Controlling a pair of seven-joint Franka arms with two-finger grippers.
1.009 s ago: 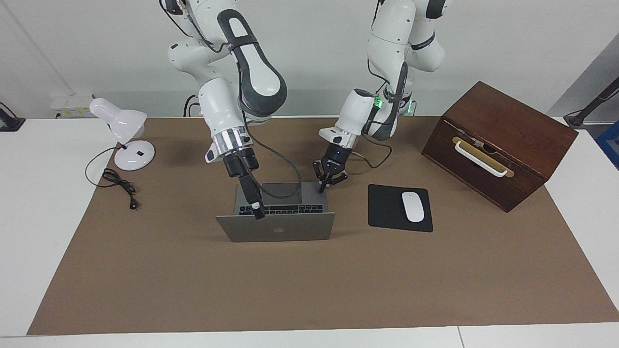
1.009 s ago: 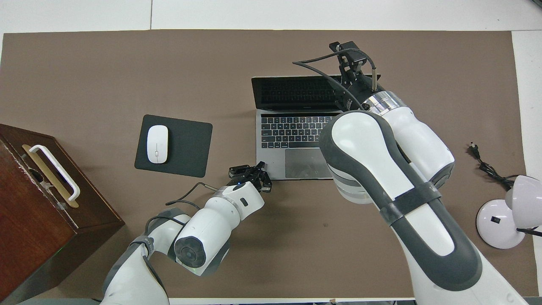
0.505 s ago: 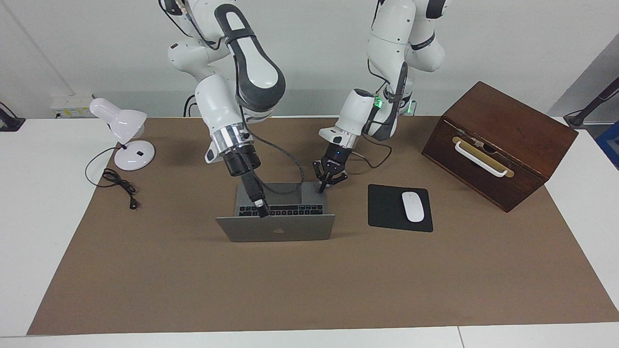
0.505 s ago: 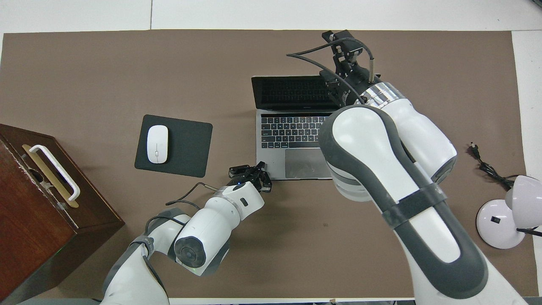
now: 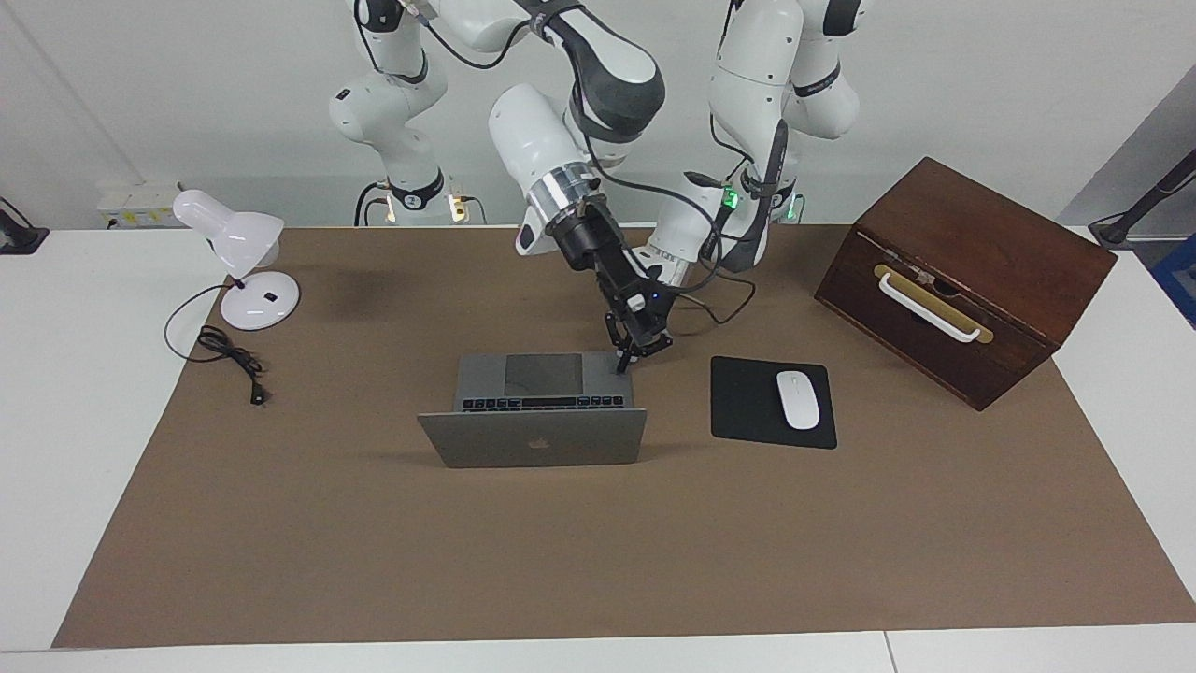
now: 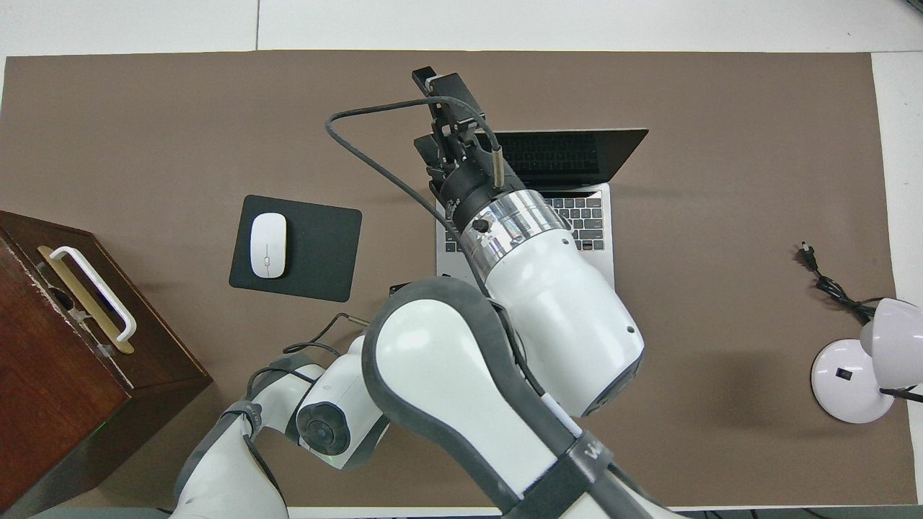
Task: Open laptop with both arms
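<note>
White walls stood at the robots' end of a white table spread with a brown mat. On the mat sat the laptop, open, its lid upright with a pale apple logo on the silver back in the facing view and its dark screen showing in the overhead view; black keys and a grey trackpad lay on its base, and the key lettering was too small to read. The left gripper was down at the corner of the laptop's base nearest the robots, toward the left arm's end of the table, its fingers spread apart with one tip on that corner. The right gripper hung in the air high over the laptop, its arm reaching across from its own base; whether its fingers were apart or together could not be told. Beside the laptop, toward the left arm's end, lay a black mouse pad with a white mouse on it, and nearer that end stood a dark wooden box with a white handle on a brass plate. Toward the right arm's end stood a white desk lamp, its black cord coiled on the mat. A green light glowed on the left arm's wrist.
</note>
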